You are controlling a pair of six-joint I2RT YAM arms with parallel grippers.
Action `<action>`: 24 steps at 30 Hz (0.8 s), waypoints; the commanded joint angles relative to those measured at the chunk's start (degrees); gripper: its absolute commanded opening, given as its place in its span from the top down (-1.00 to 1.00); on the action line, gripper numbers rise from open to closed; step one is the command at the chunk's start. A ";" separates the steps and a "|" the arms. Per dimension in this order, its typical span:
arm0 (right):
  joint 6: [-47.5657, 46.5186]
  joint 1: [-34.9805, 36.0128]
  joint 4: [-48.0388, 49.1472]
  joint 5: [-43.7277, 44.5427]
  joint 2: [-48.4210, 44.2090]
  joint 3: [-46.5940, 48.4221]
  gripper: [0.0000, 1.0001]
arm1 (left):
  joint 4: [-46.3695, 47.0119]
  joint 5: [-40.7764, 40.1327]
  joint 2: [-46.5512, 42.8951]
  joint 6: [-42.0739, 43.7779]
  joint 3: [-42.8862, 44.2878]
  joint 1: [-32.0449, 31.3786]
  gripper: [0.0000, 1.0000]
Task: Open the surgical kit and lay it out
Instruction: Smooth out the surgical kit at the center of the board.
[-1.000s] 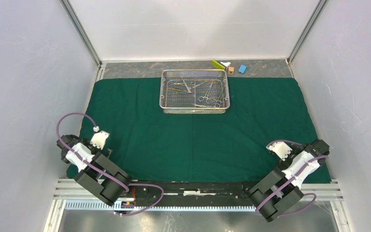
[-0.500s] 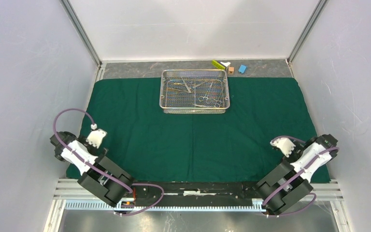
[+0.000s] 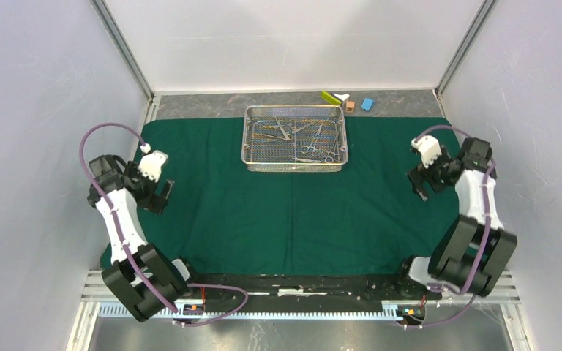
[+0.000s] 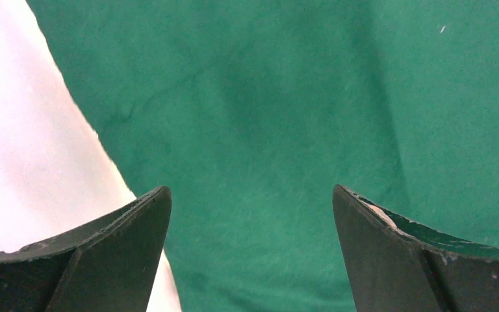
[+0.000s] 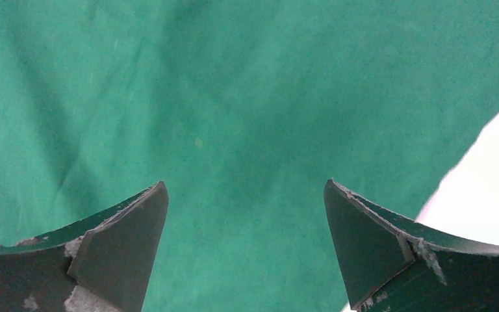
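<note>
- Opened and spread flat across the worktop: green cloth (image 3: pixel 293 212).
- On it, mid far edge: wire tray (image 3: pixel 295 165), clamps and tweezers (image 3: pixel 315 146) inside; laying out judged left to do.
- Near the left and right edges, over cloth: left gripper (image 4: pixel 250 195), right gripper (image 5: pixel 243 185), fingers wide, holding nothing.

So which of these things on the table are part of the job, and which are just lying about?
Part of the job: green cloth, wire-mesh tray, steel instruments in the tray.
Just lying about: yellow-green block, brown block, blue block, beyond the cloth's far edge.
</note>
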 commanded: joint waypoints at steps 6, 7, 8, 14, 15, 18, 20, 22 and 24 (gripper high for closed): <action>16.33 4.82 18.96 7.44 19.02 8.81 -0.96 | 6.75 -1.19 0.82 -9.96 -2.03 -4.09 -1.00; 15.83 4.82 19.76 8.49 20.15 8.63 -0.96 | 7.22 -1.45 0.79 -9.79 -2.55 -4.06 -1.00; 15.31 4.82 20.39 9.66 21.06 8.58 -0.96 | 7.66 -1.64 0.71 -9.61 -2.96 -4.06 -1.00; 13.05 4.82 22.01 13.67 24.97 8.41 -0.96 | 8.49 -2.19 1.59 -9.08 -4.00 -4.11 -1.00; 12.75 4.79 22.12 14.16 25.22 8.29 -0.96 | 8.66 -2.32 1.85 -8.94 -4.12 -4.11 -1.00; 11.61 4.73 22.61 15.86 25.36 7.89 -0.96 | 8.91 -2.56 2.58 -8.90 -3.92 -4.05 -1.00; 10.99 4.68 22.95 16.88 25.49 7.68 -0.96 | 8.95 -2.41 2.93 -8.93 -3.60 -4.09 -1.00; 10.50 4.65 23.19 17.74 25.79 7.71 -0.96 | 8.92 -2.31 3.18 -9.06 -3.26 -4.06 -1.00; 9.98 4.65 23.19 18.43 26.14 7.73 -0.96 | 8.90 -2.30 3.33 -9.11 -2.92 -4.07 -1.00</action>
